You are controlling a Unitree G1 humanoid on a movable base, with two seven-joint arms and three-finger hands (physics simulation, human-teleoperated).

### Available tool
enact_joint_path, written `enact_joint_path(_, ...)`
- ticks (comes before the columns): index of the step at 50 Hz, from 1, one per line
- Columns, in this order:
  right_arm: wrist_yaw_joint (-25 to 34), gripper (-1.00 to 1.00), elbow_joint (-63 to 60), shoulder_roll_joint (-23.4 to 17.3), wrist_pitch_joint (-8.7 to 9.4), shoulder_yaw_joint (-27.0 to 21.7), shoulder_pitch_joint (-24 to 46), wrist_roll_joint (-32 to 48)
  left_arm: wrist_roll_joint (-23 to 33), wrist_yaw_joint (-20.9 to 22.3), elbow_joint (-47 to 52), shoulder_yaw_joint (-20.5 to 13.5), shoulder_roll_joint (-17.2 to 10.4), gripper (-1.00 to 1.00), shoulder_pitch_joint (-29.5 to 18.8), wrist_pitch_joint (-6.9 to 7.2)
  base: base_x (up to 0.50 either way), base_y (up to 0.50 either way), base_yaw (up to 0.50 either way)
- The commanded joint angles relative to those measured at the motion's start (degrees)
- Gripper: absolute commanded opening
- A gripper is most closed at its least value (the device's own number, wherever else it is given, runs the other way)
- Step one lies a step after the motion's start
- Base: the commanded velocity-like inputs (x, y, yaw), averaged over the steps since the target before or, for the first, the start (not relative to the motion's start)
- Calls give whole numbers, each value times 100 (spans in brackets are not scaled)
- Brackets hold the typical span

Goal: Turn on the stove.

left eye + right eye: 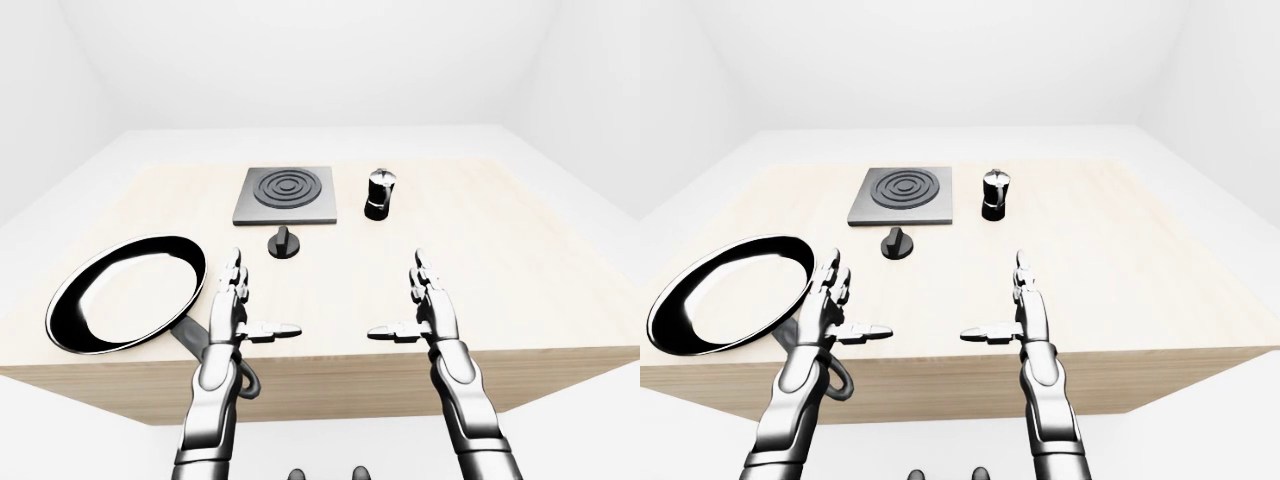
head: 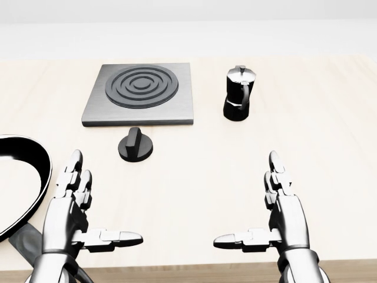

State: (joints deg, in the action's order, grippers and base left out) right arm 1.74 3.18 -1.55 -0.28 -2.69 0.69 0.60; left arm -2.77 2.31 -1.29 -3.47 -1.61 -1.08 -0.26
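- The desk (image 2: 330,118) carries everything, and its pale top leaves the dark things easy to pick out; the knob serves below as the landmark for places
- The frying pan (image 1: 125,290) lies well to the left of the knob in the left-eye view, its handle reaching off the desk's near edge; it seems parked aside, as nothing in the task calls for it
- The stove (image 2: 140,93) sits just above the knob in the head view, a flat square plate with ringed coils, bare on top; it is apart from the knob by a narrow strip of desk
- The left robot hand (image 2: 73,215) hovers below and left of the knob, fingers spread wide and thumb stuck out sideways, holding nothing; it looks like a rest pose, not a grasp
- The right robot hand (image 2: 283,215) mirrors it, below and well right of the knob, likewise splayed and empty
- The moka pot (image 2: 238,93) stands upright, above and right of the knob, beside the stove but not on it
- The knob (image 2: 135,144) is the thing to turn: it lies between the stove and the left robot hand, nearer the stove, untouched
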Motion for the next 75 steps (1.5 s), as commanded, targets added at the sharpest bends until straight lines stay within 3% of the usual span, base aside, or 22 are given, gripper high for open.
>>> enact_joint_path(1,-8,100,27,-2,-31,0,-1,17,12,2,-13,4,-1,100,4,1,0,0,0)
enact_joint_path(23,-21,100,5,-2,4,1,-5,35,67,-36,-121,3,-4,100,-37,-49,13,0,0)
enact_joint_path(33,-30,100,162,-10,-93,-8,46,53,51,-15,-120,7,-1,100,-42,-47,18,0,0)
enact_joint_path(41,-31,100,27,-6,3,10,-3,69,48,-18,-108,8,-2,100,-33,-48,18,0,0)
enact_joint_path(43,-32,100,157,-12,-79,-5,46,68,50,-26,-111,8,1,100,-32,-54,18,0,0)
enact_joint_path(47,-34,100,140,-13,-65,-4,42,74,66,-29,-175,15,-1,100,-41,-98,18,0,0)
enact_joint_path(56,-35,100,156,-11,-77,0,40,84,64,-39,-83,14,0,100,-19,-26,18,0,0)
enact_joint_path(61,-34,100,181,-13,-100,1,42,87,75,-42,-166,9,-2,100,-36,-88,18,0,0)
enact_joint_path(66,-32,100,206,-15,-123,-3,45,88,75,-51,-121,12,0,100,-30,-50,18,0,0)
enact_joint_path(75,-29,100,129,-15,-61,1,28,94,85,-48,-185,17,-2,100,-44,-87,18,0,0)
